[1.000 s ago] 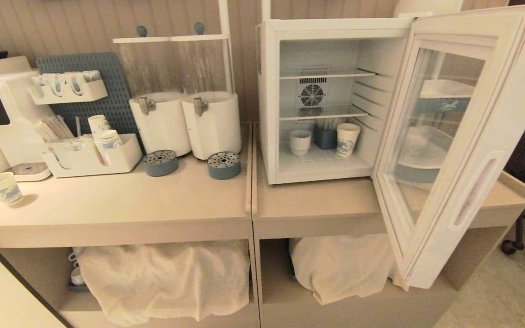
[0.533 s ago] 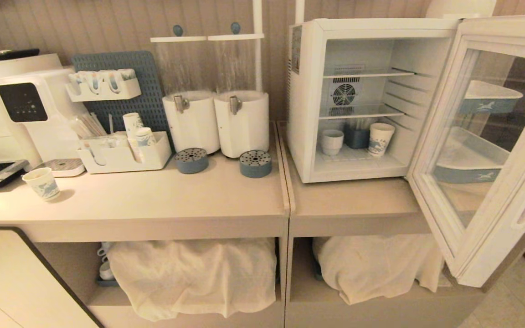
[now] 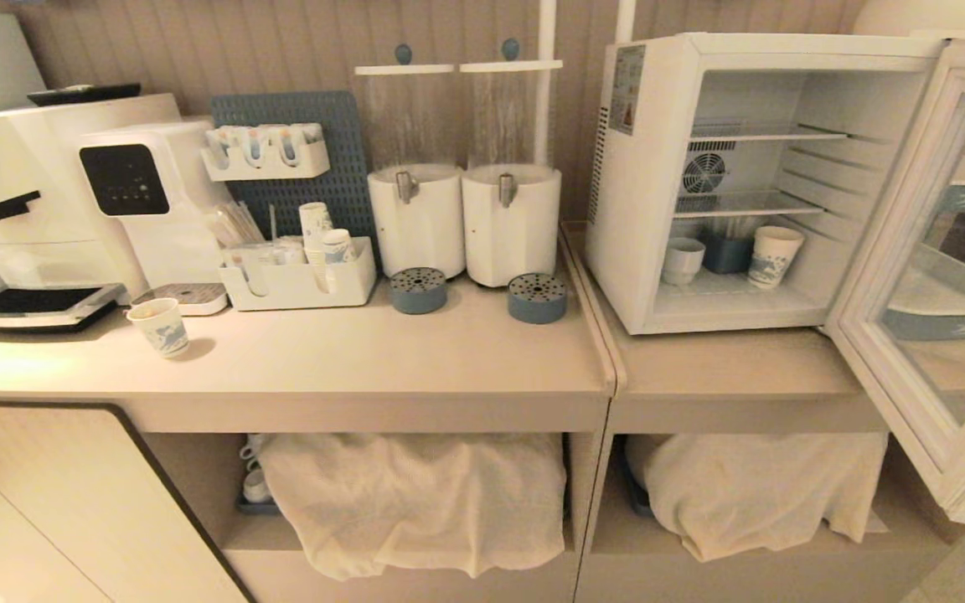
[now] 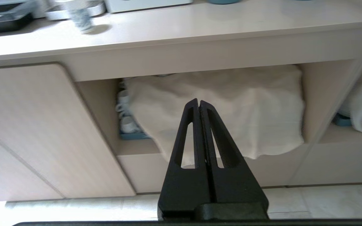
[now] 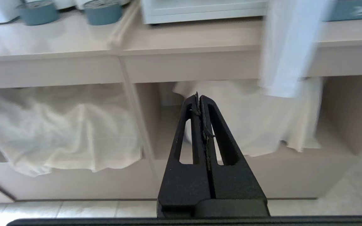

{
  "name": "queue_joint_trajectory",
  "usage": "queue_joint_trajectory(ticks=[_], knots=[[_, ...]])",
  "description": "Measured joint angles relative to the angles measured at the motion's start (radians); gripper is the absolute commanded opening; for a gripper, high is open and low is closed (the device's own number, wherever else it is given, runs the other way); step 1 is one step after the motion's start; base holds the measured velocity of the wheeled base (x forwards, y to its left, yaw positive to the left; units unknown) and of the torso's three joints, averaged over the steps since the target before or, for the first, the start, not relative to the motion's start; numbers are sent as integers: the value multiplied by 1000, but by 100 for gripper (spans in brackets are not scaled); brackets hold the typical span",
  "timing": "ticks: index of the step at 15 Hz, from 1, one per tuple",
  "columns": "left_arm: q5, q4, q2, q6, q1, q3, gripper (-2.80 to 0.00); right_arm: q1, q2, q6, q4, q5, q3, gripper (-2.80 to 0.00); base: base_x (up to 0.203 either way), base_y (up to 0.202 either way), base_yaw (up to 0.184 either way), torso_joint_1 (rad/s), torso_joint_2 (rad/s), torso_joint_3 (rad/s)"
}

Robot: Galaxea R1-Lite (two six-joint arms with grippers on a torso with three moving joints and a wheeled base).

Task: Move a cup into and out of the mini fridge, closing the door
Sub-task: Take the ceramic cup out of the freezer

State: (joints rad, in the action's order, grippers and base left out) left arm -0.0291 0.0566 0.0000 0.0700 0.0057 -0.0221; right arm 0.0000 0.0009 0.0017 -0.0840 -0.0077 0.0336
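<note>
White ceramic-looking cup (image 3: pixel 683 260) sits on the floor of the mini fridge (image 3: pixel 642 193), lowest compartment, under the lower wire shelf, left of a small blue container (image 3: pixel 725 253) and a blue-printed paper cup (image 3: pixel 775 256). Mini fridge stands on the right-hand table (image 3: pixel 725 377), at the rear. Door (image 3: pixel 931 276) swung wide open toward the viewer on the right, glass window showing the room behind. Neither arm shows in the head view. Left claw (image 4: pixel 199 105) pressed fully together, nothing between the tips, held low in front of the open shelf under the left table (image 3: pixel 323 368), pointing at a draped cream cloth (image 4: pixel 225 106). Right claw (image 5: pixel 199 99) likewise pinched closed and empty, low before the under-table shelves, near the seam between the two tables, with the bottom edge of the door hanging above and to one side of it. Cup is thus well apart from both claws, up on the table level inside the fridge, while both claws sit below the tabletop edge. Another paper cup (image 3: pixel 161 326) stands alone on the left table, near a white dispenser machine (image 3: pixel 147 201).
</note>
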Motion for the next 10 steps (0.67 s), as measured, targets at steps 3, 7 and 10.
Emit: queue_joint_trajectory(ticks=[3, 7, 10], knots=[[1, -2, 0, 0, 0, 0, -280, 0, 0, 0, 0, 0, 0, -280, 0, 29, 5, -1, 1, 1], [-1, -1, 0, 3, 0, -1, -280, 0, 0, 0, 0, 0, 0, -280, 0, 0, 0, 0, 0, 0], [-2, -2, 0, 2, 0, -1, -280, 0, 0, 0, 0, 0, 0, -280, 163, 0, -3, 0, 3, 3]])
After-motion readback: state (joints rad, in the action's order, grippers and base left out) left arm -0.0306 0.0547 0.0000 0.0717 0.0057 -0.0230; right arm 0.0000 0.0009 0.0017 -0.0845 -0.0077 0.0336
